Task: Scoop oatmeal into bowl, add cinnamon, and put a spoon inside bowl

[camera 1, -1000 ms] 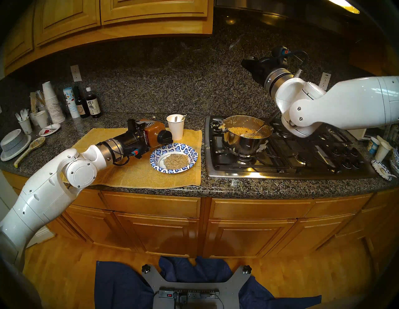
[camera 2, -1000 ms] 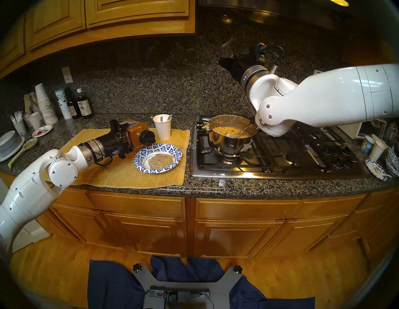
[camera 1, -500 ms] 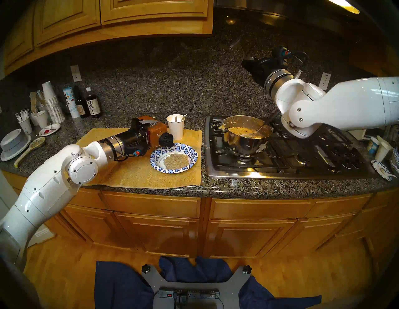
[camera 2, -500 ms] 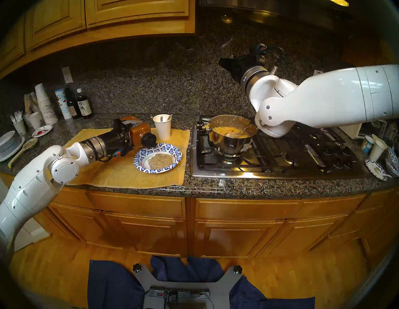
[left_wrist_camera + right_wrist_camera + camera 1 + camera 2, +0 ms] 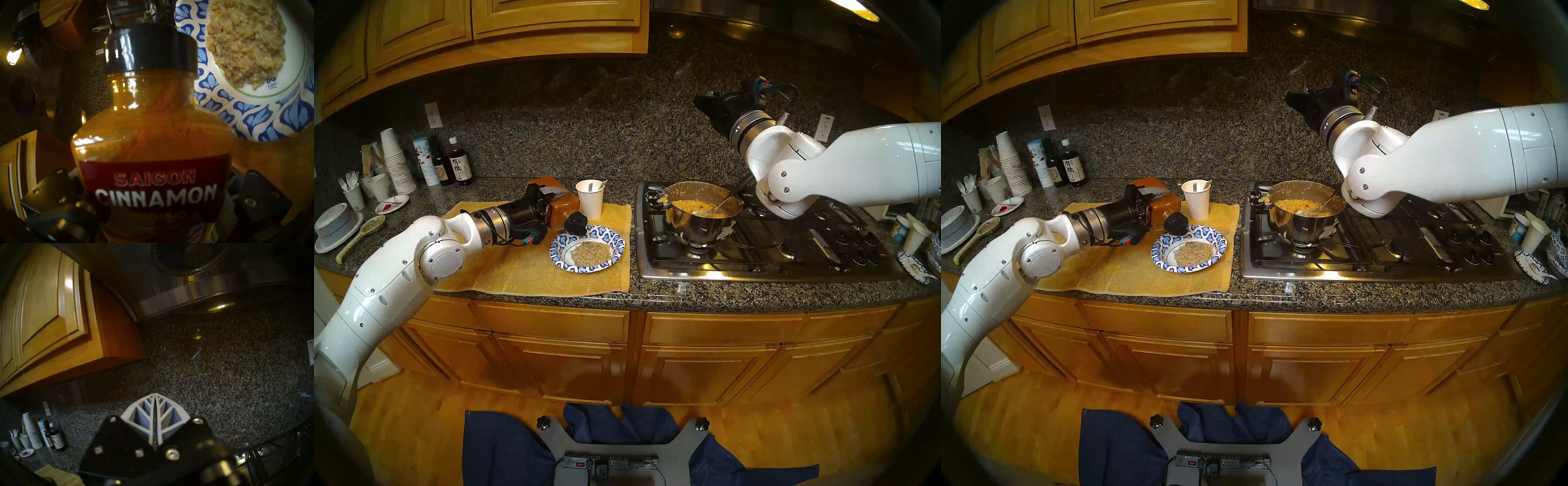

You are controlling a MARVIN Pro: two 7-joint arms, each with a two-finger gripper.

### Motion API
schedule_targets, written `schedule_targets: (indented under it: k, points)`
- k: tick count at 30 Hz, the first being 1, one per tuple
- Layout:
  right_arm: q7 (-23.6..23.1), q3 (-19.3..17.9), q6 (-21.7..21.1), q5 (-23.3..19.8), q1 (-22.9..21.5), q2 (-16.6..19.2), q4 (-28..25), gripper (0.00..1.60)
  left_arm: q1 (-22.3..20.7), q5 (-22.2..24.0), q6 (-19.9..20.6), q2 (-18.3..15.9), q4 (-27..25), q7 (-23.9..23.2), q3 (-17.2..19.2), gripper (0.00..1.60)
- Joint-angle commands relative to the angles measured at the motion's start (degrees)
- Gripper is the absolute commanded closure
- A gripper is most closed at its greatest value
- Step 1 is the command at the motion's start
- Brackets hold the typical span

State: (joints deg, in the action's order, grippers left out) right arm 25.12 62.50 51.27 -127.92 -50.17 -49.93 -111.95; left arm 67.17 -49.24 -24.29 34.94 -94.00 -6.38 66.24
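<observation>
Cinnamon bottle tipped beside the bowl — cap on, aim a little short.

The left tool point(image 5: 548, 207) is closed around the body of the cinnamon point(image 5: 563, 207) bottle, holding it nearly on its side above the yellow cloth point(image 5: 524, 271) on the bench, dark cap point(image 5: 150, 49) hanging over the back-left rim of the bowl point(image 5: 617, 237) — not over the oatmeal point(image 5: 590, 254) in its middle. The risks as I judge them: with the cap over the rim, powder could land on rim or cloth; whether the cap's opening is open I cannot tell, so shaking may give nothing, or a heap at once. The smooth bottle could slip in the grip. The right tool point(image 5: 155, 419), shut and empty, is held high near the wall above the pot point(image 5: 700, 217). White spoons stand in the paper cup point(image 5: 590, 200) behind the bowl.
</observation>
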Motion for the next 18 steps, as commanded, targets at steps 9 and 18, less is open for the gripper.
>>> schedule_targets:
  k: [9,18]
  points:
    - [-0.4,-0.8,1.2,0.5,-1.4,0.5,0.7,1.6,-7.0,-4.5,-1.0,2.9,-1.0,1.9,1.9,1.6]
    - [-0.8,-0.8,1.2,0.5,-1.3,0.5,0.7,1.6,-8.1,-9.1,-1.6,2.7,-0.4,3.0,2.1,1.6]
